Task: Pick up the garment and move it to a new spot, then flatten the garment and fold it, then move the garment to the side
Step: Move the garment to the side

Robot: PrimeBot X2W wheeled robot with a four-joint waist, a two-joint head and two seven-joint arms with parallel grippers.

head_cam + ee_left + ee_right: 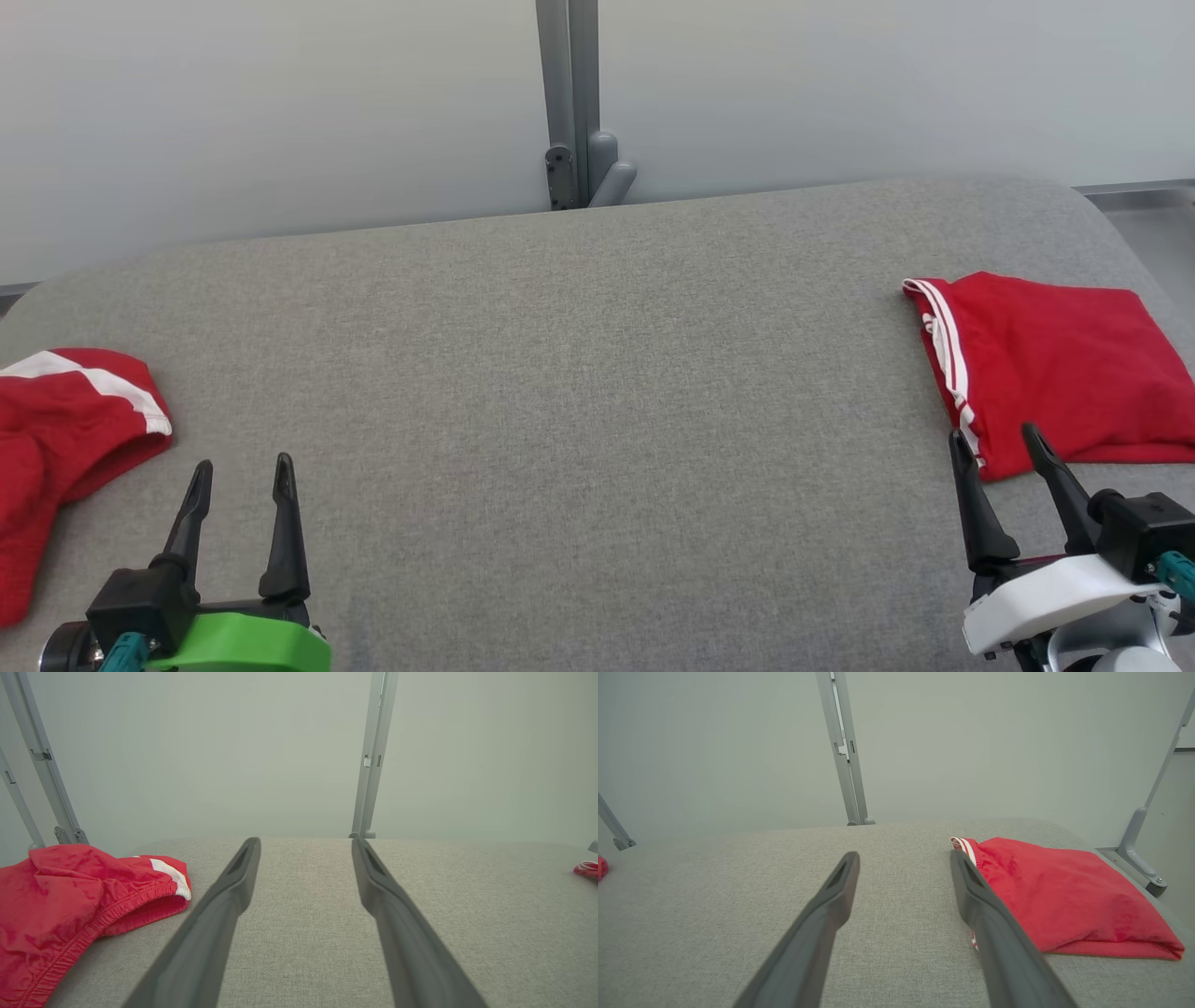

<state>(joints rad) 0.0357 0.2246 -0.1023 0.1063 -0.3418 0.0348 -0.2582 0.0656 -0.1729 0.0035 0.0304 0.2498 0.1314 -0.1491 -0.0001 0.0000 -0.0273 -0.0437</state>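
Two end effectors hovered over the near edge of the worktop point(579, 420), each with its fingers spread apart and nothing between them. The left end effector point(242, 464) stood well in front of the grey post point(568, 93) and to its left. The right end effector point(993, 434) stood equally far in front of the post and far to its right. Held low, parted and pointing toward the post, they looked parked between steps, ready to reach rather than carrying anything.

Farther left of the post lay the crumpled garment point(65, 439), red with a white stripe. It was bunched, its elastic waistband curled over, and part of it ran off the frame. Judging by its untidy state, it was probably the piece due for pickup. Far to the right of the post lay the folded garment point(1055, 373), a flat red packet with white stripes along one edge. The right end effector's tips overlapped its near corner in the head view, but contact could not be told. Its tidy shape suggested a finished piece set aside.

Straight in front of the post, the grey cloth surface offered room for spreading and folding, with no obstacle between the two garments. Behind the post rose a pale wall point(233, 112).
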